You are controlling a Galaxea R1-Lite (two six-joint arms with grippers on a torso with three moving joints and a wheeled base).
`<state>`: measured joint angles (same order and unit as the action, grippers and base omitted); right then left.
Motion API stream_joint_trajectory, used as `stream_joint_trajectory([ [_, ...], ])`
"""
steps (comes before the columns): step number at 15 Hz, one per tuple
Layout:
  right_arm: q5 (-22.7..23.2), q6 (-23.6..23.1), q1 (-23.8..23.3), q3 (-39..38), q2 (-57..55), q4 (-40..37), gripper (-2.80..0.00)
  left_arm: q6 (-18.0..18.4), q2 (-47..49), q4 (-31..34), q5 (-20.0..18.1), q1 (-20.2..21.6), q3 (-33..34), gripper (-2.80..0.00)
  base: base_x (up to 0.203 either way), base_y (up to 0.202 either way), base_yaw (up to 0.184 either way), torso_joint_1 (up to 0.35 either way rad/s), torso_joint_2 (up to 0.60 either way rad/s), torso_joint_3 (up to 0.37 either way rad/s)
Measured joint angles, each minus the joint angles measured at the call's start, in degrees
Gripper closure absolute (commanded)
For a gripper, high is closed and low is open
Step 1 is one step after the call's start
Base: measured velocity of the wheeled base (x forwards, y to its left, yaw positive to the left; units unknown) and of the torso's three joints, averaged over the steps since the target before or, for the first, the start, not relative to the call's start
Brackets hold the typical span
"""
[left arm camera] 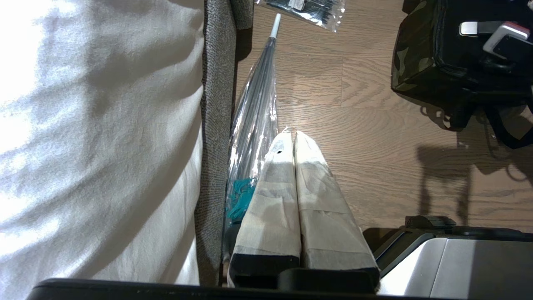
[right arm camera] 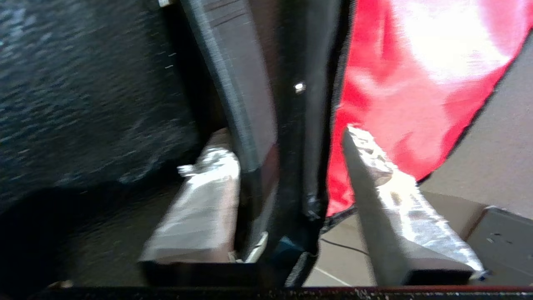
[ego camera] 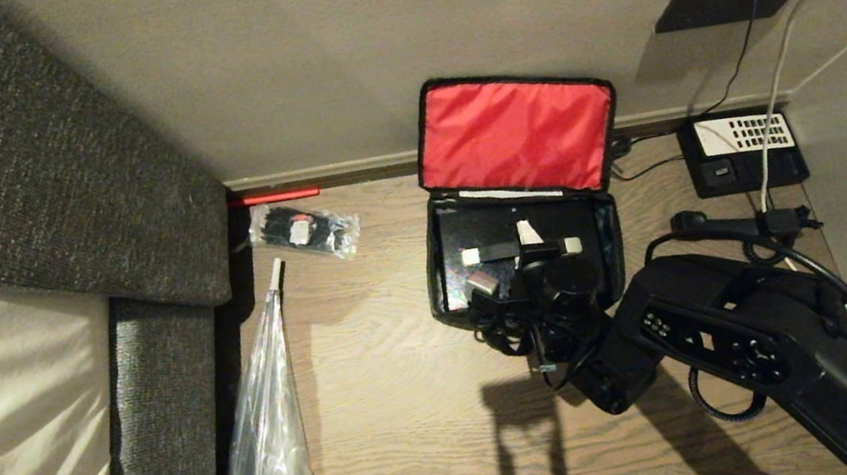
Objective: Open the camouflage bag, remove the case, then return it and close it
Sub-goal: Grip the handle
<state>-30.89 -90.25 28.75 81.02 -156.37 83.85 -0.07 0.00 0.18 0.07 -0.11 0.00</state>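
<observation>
Straddling one case (ego camera: 476, 241) edge in one camouflage bag (ego camera: 513, 132), right claw (ego camera: 523, 253) apart

Light: dim and warm.
Shadows: the arm's dark shadow falls on the floor (ego camera: 418, 410) just behind the claw (ego camera: 521, 255).
Glare: red lining (right arm camera: 437, 50) beyond the claw washes out.
Blur: right wrist view smeared.

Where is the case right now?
In the head view, the case lies inside the open camouflage bag on the floor by the wall, right of centre, under the right gripper.
</observation>
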Motion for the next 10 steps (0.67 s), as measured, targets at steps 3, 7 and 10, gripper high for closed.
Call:
stream_joint_trajectory([
  [3,0.05,0.27,0.13,-0.5,-0.28,0.5,0.0,0.02,0.0,0.0,0.0,0.01,0.0,0.0,0.0,0.0,0.0,0.0,0.0,0.0],
  [7,-0.28,1.36,0.35,-2.92,0.52,1.57,0.0,0.02,0.0,0.0,0.0,0.0,0.0,0.0,0.0,0.0,0.0,0.0,0.0,0.0],
  [10,-0.52,1.4,0.74,-5.38,2.66,1.66,0.0,0.0,0.0,0.0,0.0,0.01,0.0,0.0,0.0,0.0,0.0,0.0,0.0,0.0],
])
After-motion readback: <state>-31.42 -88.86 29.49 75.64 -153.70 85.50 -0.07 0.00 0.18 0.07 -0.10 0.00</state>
